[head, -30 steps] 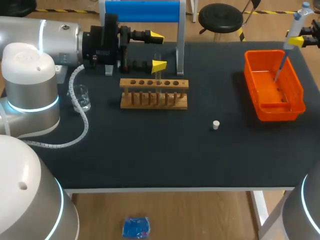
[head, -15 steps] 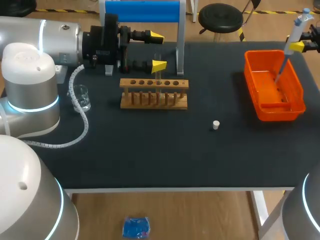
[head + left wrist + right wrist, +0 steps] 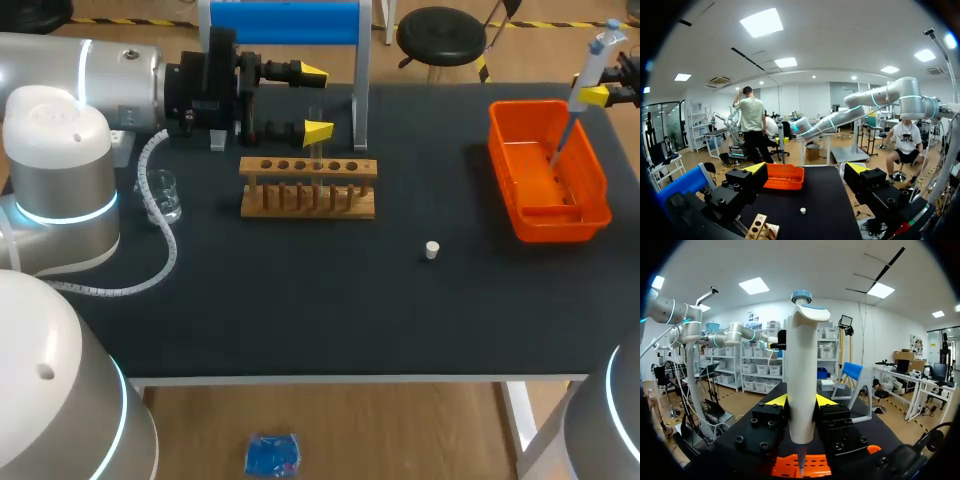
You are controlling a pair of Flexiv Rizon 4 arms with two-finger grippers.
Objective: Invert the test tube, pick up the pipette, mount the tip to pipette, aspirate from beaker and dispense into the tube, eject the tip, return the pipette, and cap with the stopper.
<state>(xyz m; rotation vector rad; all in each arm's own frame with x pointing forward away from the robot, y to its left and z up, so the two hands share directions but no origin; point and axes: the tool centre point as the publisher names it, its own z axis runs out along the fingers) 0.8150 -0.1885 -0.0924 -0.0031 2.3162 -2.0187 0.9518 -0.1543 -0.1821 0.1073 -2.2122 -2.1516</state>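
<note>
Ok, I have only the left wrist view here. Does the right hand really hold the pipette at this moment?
Observer: Yes. In the right wrist view the right hand is shut on the pipette, with one yellow-tipped finger on each side of its white body.
Operator: Good. And the beaker? I do not find it in my view.
Observer: The beaker stands upright on the table, to the left of the wooden rack and apart from it.
</note>
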